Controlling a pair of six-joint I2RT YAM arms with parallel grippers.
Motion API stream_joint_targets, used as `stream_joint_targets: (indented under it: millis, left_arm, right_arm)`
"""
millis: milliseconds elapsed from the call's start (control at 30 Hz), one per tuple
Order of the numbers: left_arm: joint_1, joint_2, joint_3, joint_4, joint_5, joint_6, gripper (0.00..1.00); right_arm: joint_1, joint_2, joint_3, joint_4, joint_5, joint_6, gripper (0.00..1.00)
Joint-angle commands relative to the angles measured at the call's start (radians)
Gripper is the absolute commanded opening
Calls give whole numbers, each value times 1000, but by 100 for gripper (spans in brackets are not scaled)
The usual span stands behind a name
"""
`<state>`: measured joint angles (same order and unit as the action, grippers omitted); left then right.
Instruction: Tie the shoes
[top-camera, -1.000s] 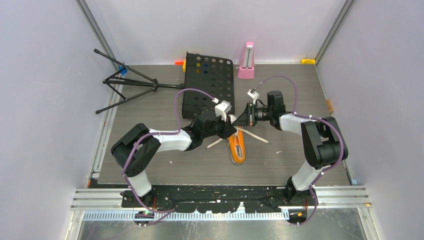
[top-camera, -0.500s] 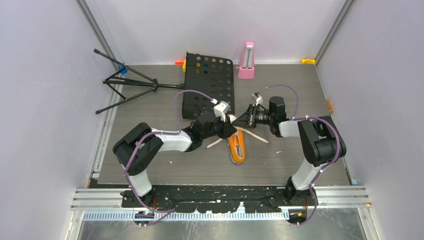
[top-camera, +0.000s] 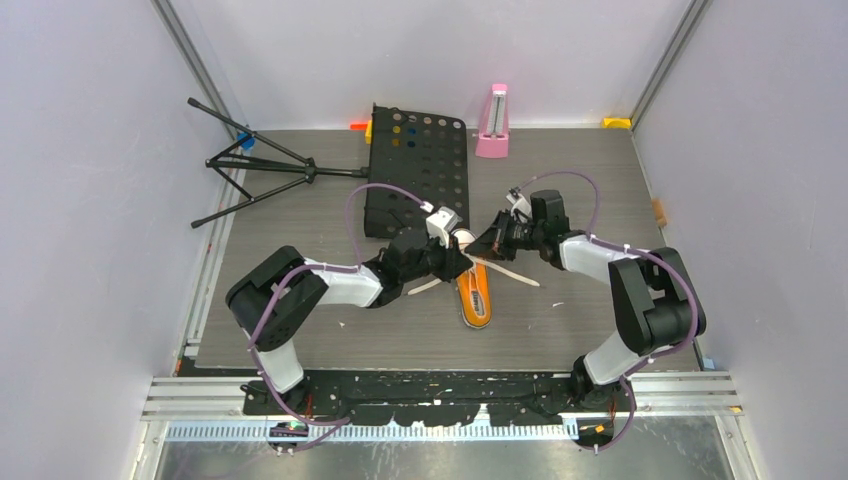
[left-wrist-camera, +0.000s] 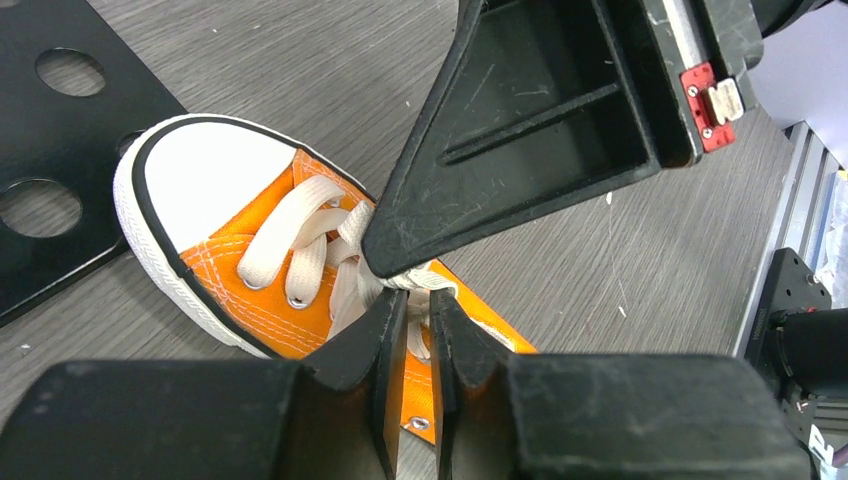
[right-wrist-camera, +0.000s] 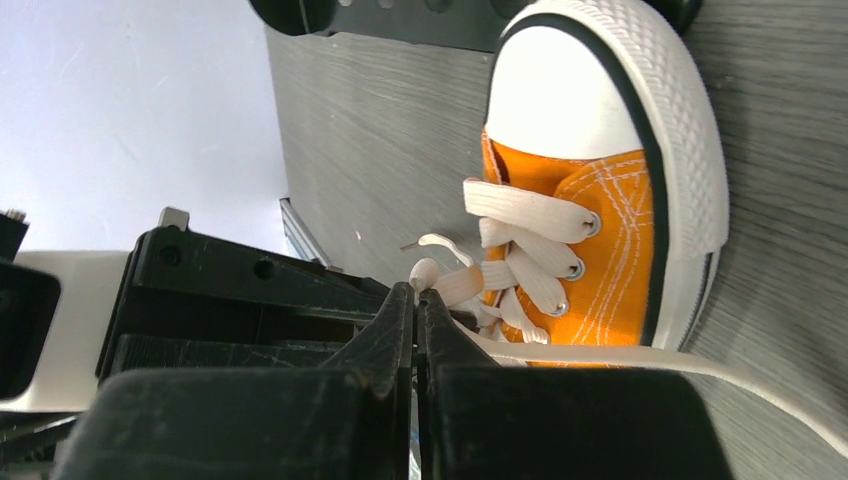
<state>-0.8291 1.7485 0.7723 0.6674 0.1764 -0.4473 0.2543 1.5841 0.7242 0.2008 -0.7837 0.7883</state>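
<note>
Sneaker: your orange low-top sneaker (top-camera: 476, 300) lies near the middle of the table (top-camera: 300, 240), sole down, heel toward the arm bases and white toe cap (left-wrist-camera: 205, 175) pointing away from them.
Laces: the white laces (left-wrist-camera: 295, 230) are threaded through the eyelets; from above you can see 1 loose strand running out on the table to the shoe's left and 1 to its right.
Left gripper: your left gripper (left-wrist-camera: 418, 300) sits low over the tongue, fingers drawn almost together with only a thin slit between them; white lace shows in that slit at the tips, so it looks pinched.
Right gripper: your right gripper (right-wrist-camera: 415, 292) meets it from the opposite side, fingers pressed flat against each other, a bit of lace curling out right at their tips.
Meeting point: the 2 sets of fingertips are just beside each other above the upper eyelets, the right one's tip touching the laces.
Surroundings: a black perforated panel (top-camera: 420, 150) lies just beyond the toe, a pink metronome (top-camera: 492, 125) stands at the far edge, and an open black tripod (top-camera: 260, 175) lies well apart on the far left.
</note>
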Motion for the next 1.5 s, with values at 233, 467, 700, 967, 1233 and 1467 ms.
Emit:
stream_joint_targets:
  millis: [233, 467, 700, 967, 1233, 1467]
  left_arm:
    - [5, 0, -16, 85, -8, 34, 18]
    - [5, 17, -1, 92, -12, 39, 20]
    - [5, 41, 4, 112, -10, 28, 21]
    - [5, 49, 4, 124, -46, 5, 28]
    - [5, 59, -1, 158, -72, -21, 32]
    - [5, 111, 16, 201, -116, -62, 25]
  right_arm:
    - [12, 12, 132, -271, 96, 20, 0]
    - [13, 50, 144, -281, 65, 81, 0]
    - [13, 50, 142, -251, 29, 162, 0]
    - [13, 46, 114, -164, -14, 269, 0]
    - [13, 38, 81, -158, -16, 284, 0]
    - [13, 34, 59, -122, -20, 313, 0]
